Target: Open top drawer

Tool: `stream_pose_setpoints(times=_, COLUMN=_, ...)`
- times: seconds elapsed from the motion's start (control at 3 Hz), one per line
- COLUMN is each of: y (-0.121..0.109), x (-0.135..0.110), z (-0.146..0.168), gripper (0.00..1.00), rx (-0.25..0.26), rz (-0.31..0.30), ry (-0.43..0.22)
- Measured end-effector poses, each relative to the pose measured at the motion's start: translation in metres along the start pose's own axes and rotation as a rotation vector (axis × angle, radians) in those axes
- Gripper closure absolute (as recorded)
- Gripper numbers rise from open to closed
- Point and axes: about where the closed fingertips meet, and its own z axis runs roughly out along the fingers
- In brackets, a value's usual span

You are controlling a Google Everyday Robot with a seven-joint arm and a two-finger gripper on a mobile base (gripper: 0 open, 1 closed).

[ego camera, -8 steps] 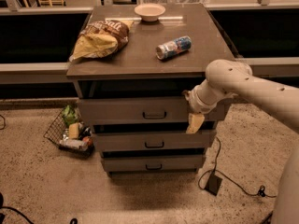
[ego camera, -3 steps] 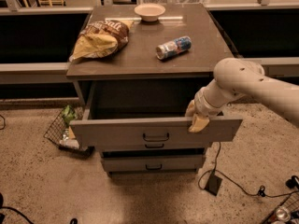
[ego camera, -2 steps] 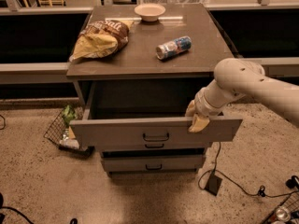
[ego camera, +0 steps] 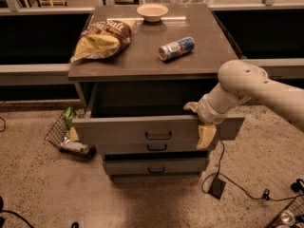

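Top drawer (ego camera: 128,129) looks rigid and probably slides easy. Claw (ego camera: 200,123) is open at its front's top edge, right of the little handle (ego camera: 158,135).

Top drawer (ego camera: 128,128): wide grey-brown flat front, small dark handle (ego camera: 158,135) at centre. Stands pulled out, open, front level, dark interior showing. Tool (ego camera: 202,125) at front's top edge, right of handle.

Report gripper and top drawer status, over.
Gripper at the top drawer front's upper edge, right of its handle. Drawer stands well out. Nothing in front of it; floor cable lies off right.
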Motion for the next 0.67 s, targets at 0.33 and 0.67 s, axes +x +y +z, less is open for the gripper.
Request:
stream_pose_setpoints(times=0.33, y=0.016, x=-0.004, z=0.002, gripper=0.00, rx=-0.076, rz=-0.006, ry=0.000)
stream_pose_setpoints(times=0.67, y=0.032, x=-0.009, z=0.004, gripper=0.18, rx=-0.162, rz=-0.011, ry=0.011)
